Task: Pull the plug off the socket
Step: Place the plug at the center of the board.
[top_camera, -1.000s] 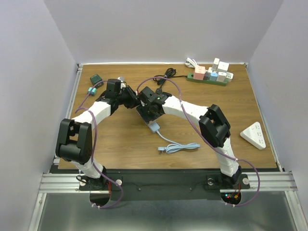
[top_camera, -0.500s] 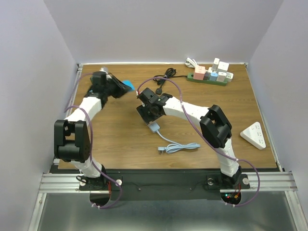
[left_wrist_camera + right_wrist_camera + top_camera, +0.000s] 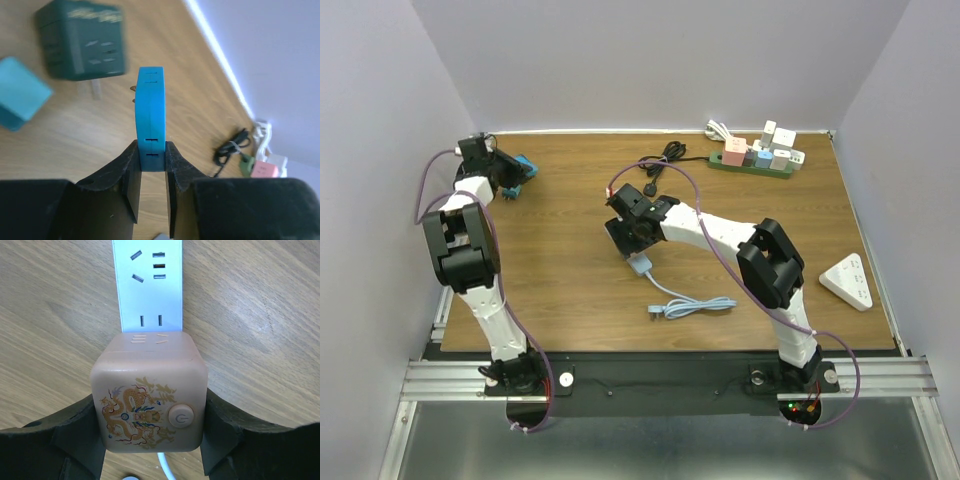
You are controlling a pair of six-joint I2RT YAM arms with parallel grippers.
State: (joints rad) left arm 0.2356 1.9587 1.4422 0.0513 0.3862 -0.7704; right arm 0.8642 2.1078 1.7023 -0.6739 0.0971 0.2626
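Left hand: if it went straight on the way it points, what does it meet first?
The left hand, shut on the blue plug, seems aimed at bare table. The dark green adapter lies just left of that line and might get clipped. Depth is unclear.

Blurred and cropped bits
The green cube [image 3: 80, 40] is blurred; the teal block [image 3: 20, 95] runs off the left edge; the white strip [image 3: 146, 285] is cut off by the top edge.

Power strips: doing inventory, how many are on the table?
3: a green strip at the far edge, a white strip by the right edge, a pale strip under the right gripper's pink cube.
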